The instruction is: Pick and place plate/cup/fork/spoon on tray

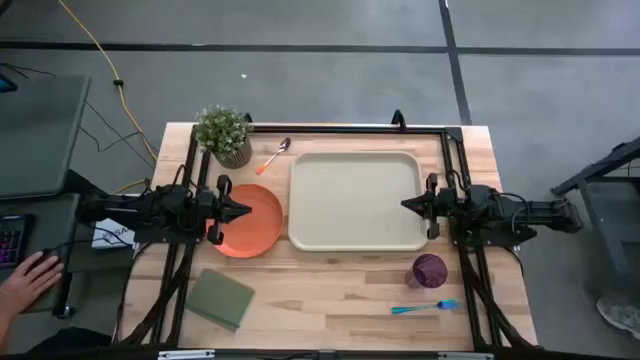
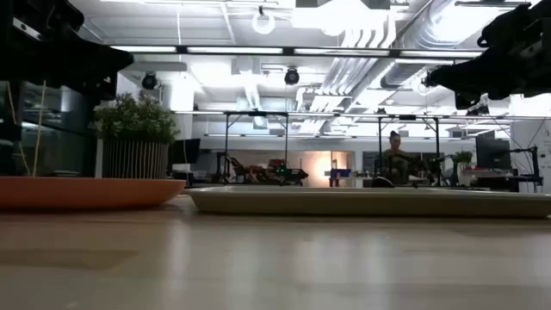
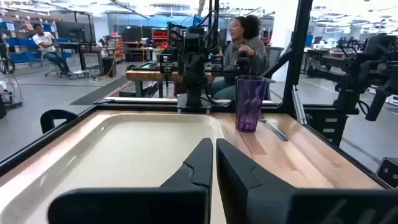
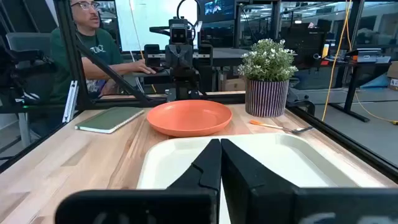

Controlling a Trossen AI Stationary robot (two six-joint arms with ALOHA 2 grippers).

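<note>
The beige tray [image 1: 357,201] lies in the middle of the table. The orange-red plate [image 1: 250,222] lies flat just left of it. The purple cup [image 1: 429,270] stands upright near the tray's near right corner, and the blue fork [image 1: 425,307] lies nearer the table's near edge. The orange-handled spoon [image 1: 274,156] lies beyond the plate, beside a potted plant. My left gripper [image 1: 246,210] is shut and empty above the plate, pointing at the tray. My right gripper [image 1: 406,204] is shut and empty above the tray's right edge, pointing left.
A potted plant [image 1: 224,135] stands at the far left of the table. A flat green pad [image 1: 221,297] lies at the near left. A black frame runs around the table's edges. A person's hand [image 1: 28,275] rests left of the table, and people sit in the room beyond.
</note>
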